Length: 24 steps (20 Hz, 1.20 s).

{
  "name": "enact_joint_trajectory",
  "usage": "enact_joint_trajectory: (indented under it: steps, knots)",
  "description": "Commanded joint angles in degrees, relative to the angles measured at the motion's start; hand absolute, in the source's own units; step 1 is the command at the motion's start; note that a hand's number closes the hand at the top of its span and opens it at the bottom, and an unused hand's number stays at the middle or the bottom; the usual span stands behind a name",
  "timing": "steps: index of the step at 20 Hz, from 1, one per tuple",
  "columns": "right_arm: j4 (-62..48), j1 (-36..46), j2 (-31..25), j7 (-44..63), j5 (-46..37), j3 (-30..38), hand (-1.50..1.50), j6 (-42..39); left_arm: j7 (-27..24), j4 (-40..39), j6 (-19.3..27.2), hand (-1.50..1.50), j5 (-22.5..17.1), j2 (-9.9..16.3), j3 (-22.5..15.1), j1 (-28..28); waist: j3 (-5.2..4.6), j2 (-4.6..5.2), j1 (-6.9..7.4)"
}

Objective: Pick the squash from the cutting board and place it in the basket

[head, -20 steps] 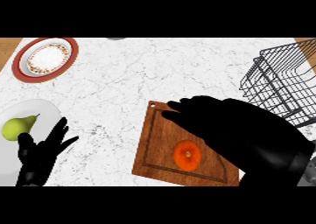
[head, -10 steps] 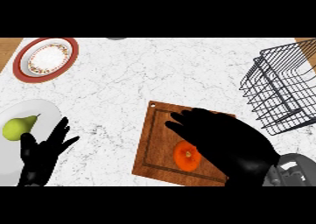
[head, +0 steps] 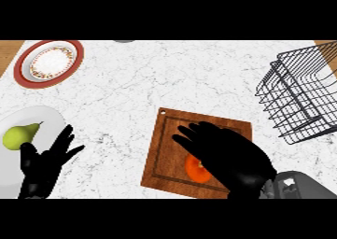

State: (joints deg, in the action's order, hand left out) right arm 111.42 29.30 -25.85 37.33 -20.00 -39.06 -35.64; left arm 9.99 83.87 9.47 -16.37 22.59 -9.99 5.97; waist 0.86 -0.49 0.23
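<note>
**White marble counter and its load**

The marble counter [head: 150,79] carries a wooden cutting board [head: 171,140] at lower centre, a black wire basket [head: 305,100] at right, a red-rimmed plate [head: 50,63] upper left, and a white plate [head: 9,161] lower left.

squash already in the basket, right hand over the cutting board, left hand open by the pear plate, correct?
Not quite. The head view shows the squash lying on the cutting board, partly hidden under the right hand; the wire basket holds nothing visible. The rest stands: the left hand is open beside the white plate with the pear.
</note>
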Motion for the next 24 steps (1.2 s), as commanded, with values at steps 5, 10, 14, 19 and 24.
enact_joint_trajectory:
  steps: [5, 10, 14, 19, 24]
  knots:
    - [-6.0, -1.4, 4.1, -6.1, -6.9, -1.2, -1.50, 3.4, 4.0, -4.0, 0.6, 0.00, 2.4, -1.7, -1.4, 0.5, -0.86, 0.60, 0.03]
    - [-9.2, -2.7, 4.2, -10.2, -10.2, -1.5, -1.50, 4.7, 1.7, -6.8, 0.0, 0.00, 2.8, -3.0, -0.6, -0.4, -0.86, 0.62, -0.14]
    - [-12.5, -2.6, 4.2, -11.0, -13.2, -2.8, -1.50, 3.6, 1.1, -6.2, -2.3, 0.00, 1.9, -2.7, 0.2, 0.1, -0.88, 0.62, -0.04]
    - [-16.6, -4.4, 7.9, -8.7, -16.9, -6.2, -1.50, 3.9, 3.4, -3.2, -2.5, 0.00, 2.2, -1.6, 0.6, 1.8, -0.86, 0.55, 0.11]
    - [-16.9, -5.4, 6.9, -12.5, -18.6, -4.5, -1.50, 4.4, 1.1, -6.2, -2.1, 0.00, 3.8, -2.9, 1.5, 0.7, -0.87, 0.58, -0.14]
